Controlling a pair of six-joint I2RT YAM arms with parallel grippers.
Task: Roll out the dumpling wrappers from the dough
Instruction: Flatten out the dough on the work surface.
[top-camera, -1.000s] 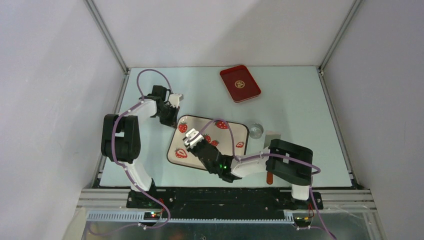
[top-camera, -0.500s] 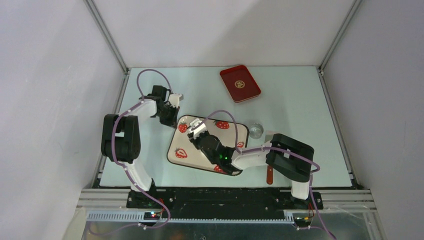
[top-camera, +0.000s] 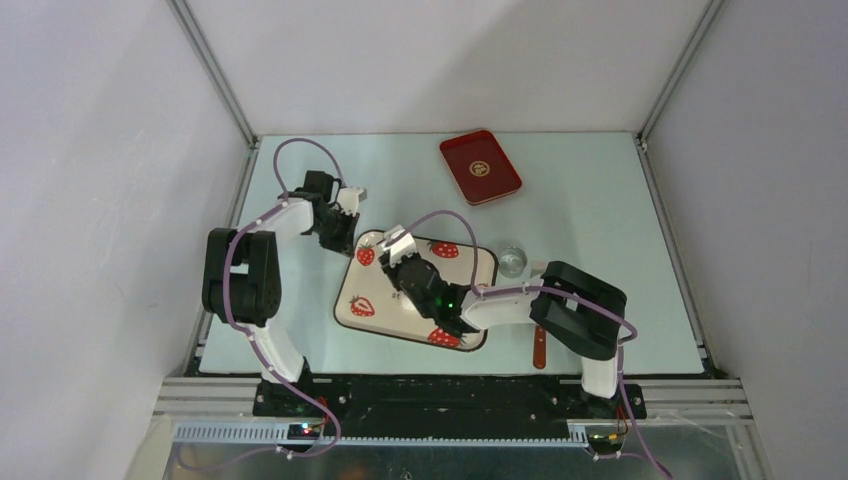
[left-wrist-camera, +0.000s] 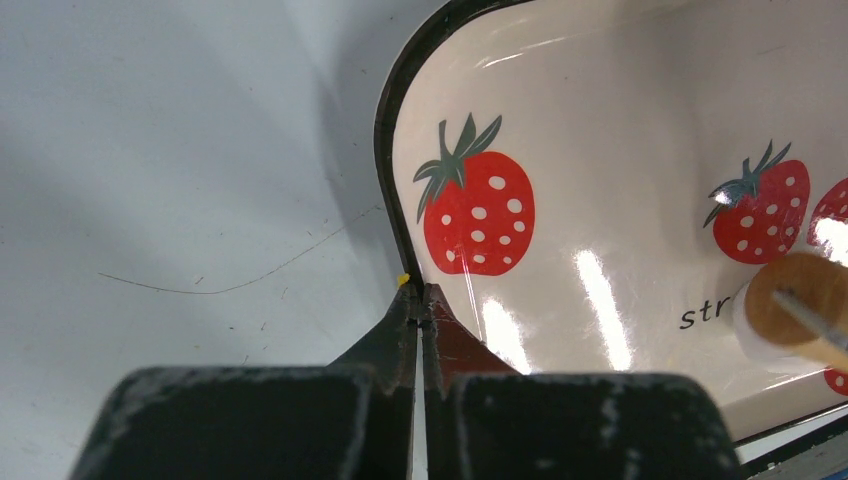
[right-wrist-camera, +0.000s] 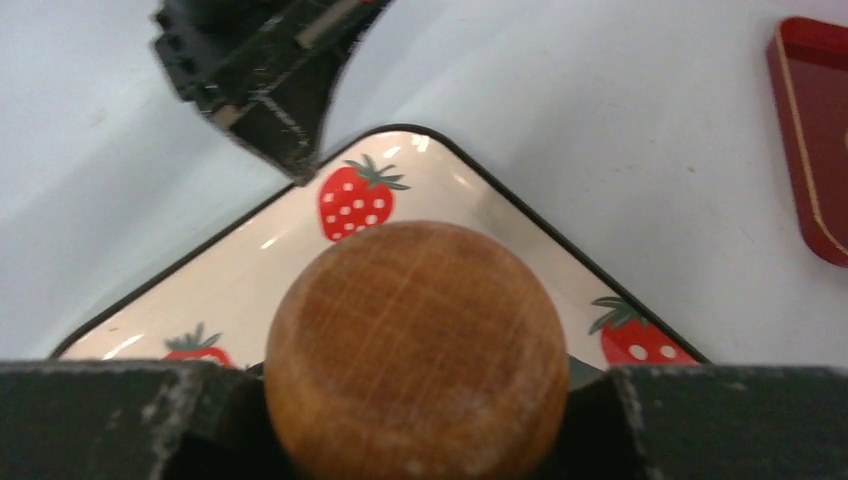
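- While the left gripper (left-wrist-camera: 420, 300) stays fully closed, its tips pinning the corner rim of the strawberry tray (left-wrist-camera: 385, 130), nothing on that side has shifted
- Over the tray, the right gripper (top-camera: 396, 248) has swept from the near left part toward the far edge, jaws partly apart and clamped on the wooden rolling pin (right-wrist-camera: 415, 350)
- That reads as one forward rolling stroke; the dough is not plainly visible, though a white edge (left-wrist-camera: 748, 328) under the pin's end may be it
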